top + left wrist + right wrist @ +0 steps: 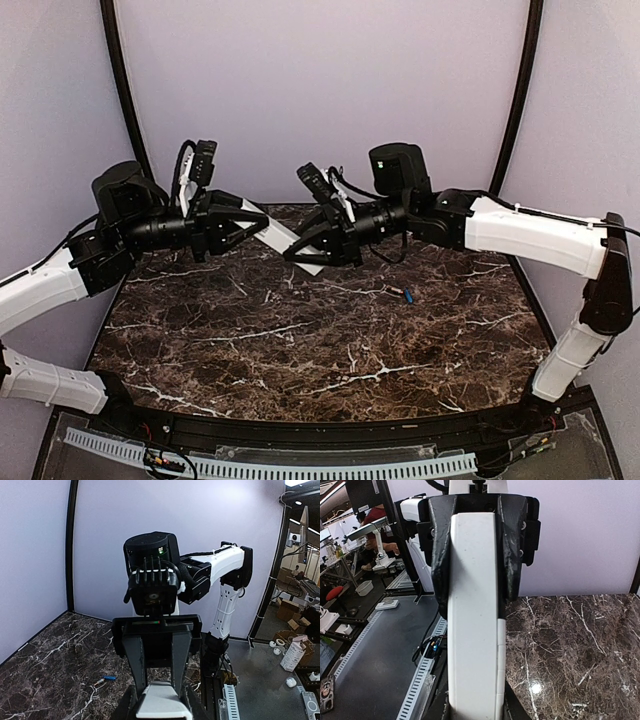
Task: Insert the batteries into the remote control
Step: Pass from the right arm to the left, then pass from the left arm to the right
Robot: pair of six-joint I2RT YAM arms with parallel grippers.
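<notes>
**White bar, black fingers, brown marble**

Colours, here we go. The remote control (472,650) between my two hands is plain white, with thin grey seam lines down one edge. My left gripper (258,227) is matte black, and my right gripper (298,253) matches it, so it's black fingers either side of white.

Behind the hands, my left arm (40,290) and right arm (530,235) run black, then white shells.

Beneath my right gripper, off to its outer side, are two batteries, one bright blue and one pale silvery.

Under both hands the table (300,350) is dark brown marble, veined white all over. Beyond my hands, the wall (320,80) is pale lilac with black posts (125,100).
</notes>
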